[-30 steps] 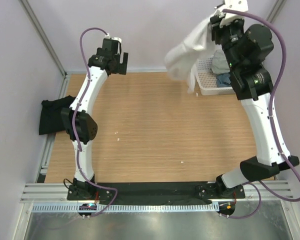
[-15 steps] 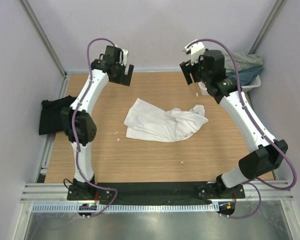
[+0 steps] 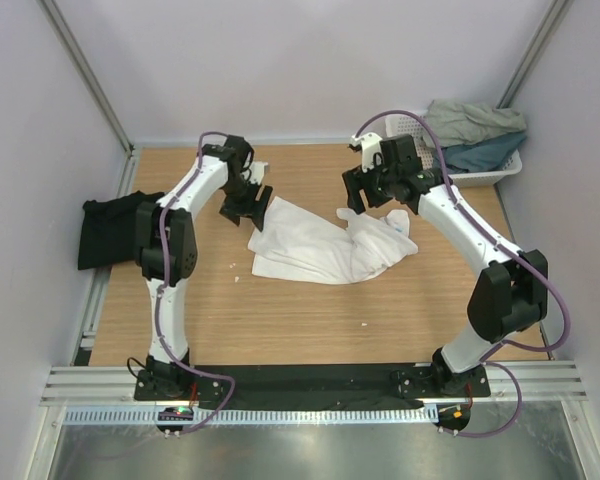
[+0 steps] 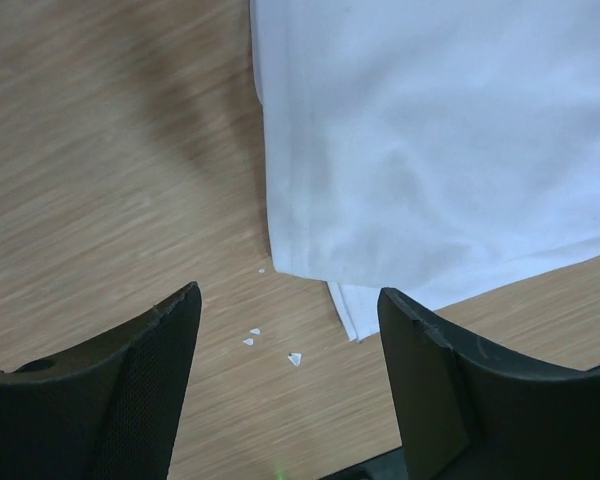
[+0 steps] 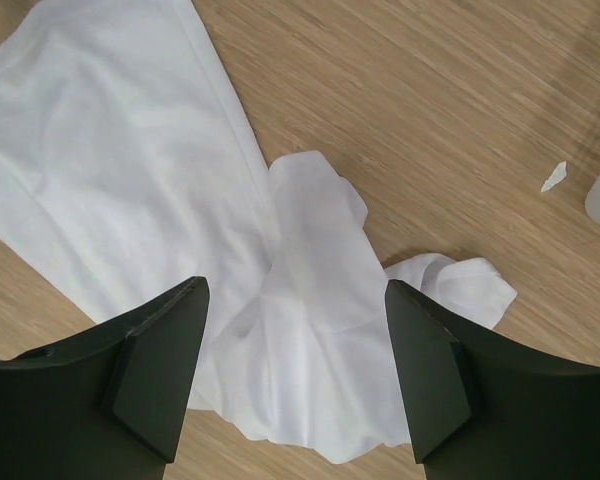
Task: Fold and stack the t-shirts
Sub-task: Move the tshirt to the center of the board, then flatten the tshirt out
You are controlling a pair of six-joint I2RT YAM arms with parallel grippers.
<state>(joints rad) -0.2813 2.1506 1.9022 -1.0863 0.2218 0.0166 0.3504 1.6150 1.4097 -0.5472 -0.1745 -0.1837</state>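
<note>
white t-shirt lying crumpled on the table
left gripper fingers stand apart and empty, the shirt's hem corner just ahead of the tips, pale flecks on the wood in the gap; right gripper fingers parted and empty too, a bunched fold of the shirt below the gap and past the tips; the black t-shirt lies well off from the left fingers; a grey-green t-shirt and a teal t-shirt sit heaped in the basket beyond the right fingers

White arms with black joints and purple cables; black wedge-fingered left end effector and right end effector.
</note>
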